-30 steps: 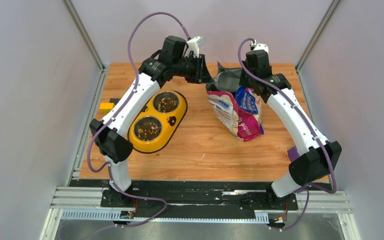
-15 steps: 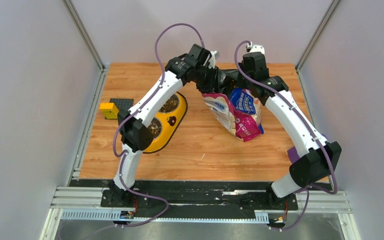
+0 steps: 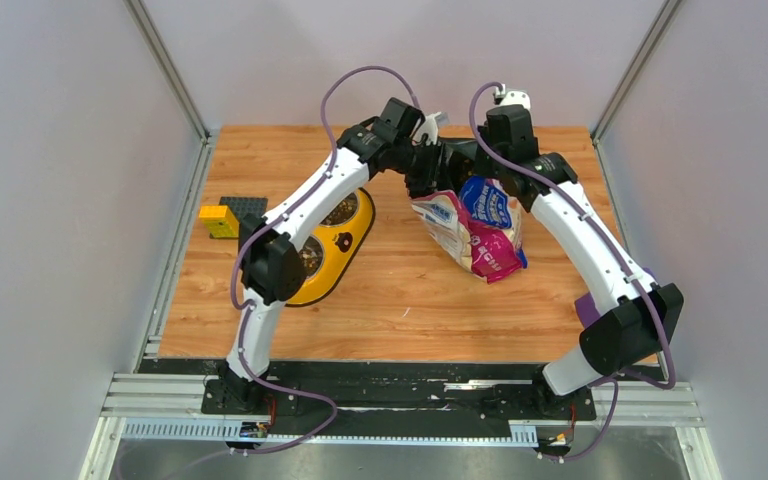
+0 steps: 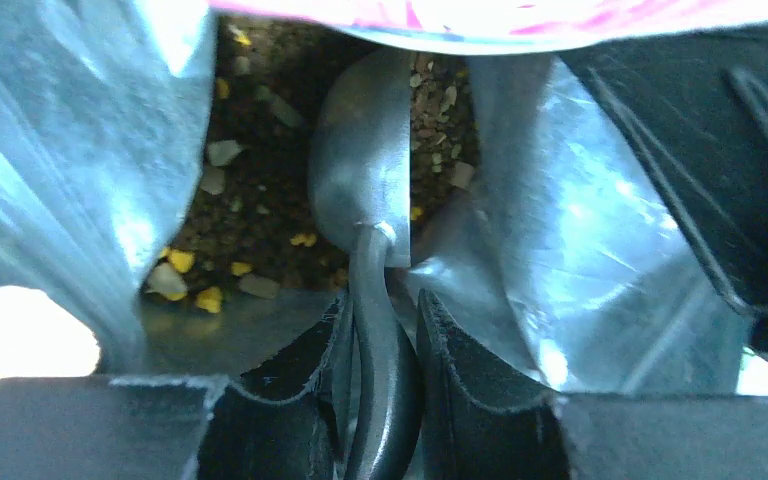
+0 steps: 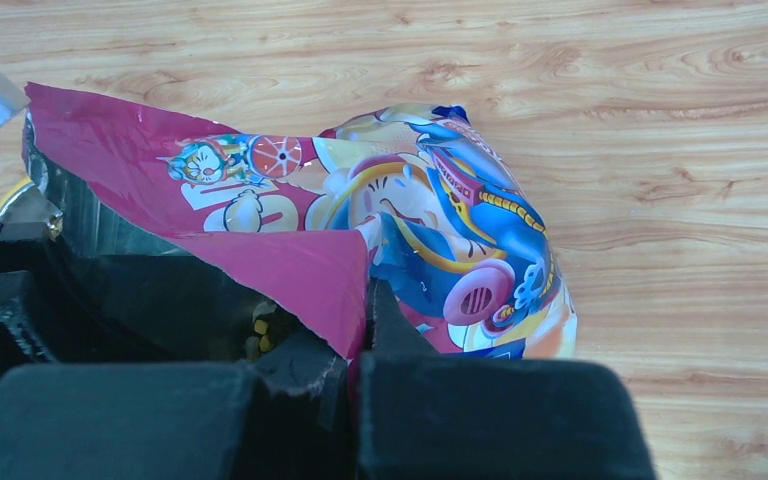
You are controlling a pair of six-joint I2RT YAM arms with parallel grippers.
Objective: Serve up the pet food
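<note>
The left gripper (image 4: pixel 385 305) is closed tight on the dark handle of the grey scoop (image 4: pixel 362 170), with no gap between pads and handle; the scoop's long axis runs straight out from the jaws, its bowl pushed through the open mouth of the bag (image 4: pixel 580 250) and down towards the kibble (image 4: pixel 260 205); the pellets lie just beyond and on both sides of the bowl, more of them to its left, and whether the bowl has any in it cannot be told from this angle; the right gripper (image 5: pixel 355 345) is pinched shut on the torn pink lip of the bag, holding the mouth up and open on the right side of the scoop; from above, the bag (image 3: pixel 472 225) lies on the table (image 3: pixel 410 290) right of centre, its mouth at the far end between the two wrists and its bottom pointing near; the yellow feeder (image 3: pixel 352 238) lies to the left and slightly nearer, partly under the left arm, with kibble already showing in its bowls; judging by this, the scoop must dig further along its own axis and then draw back towards the left, and the left arm is the nearer one to the feeder.
</note>
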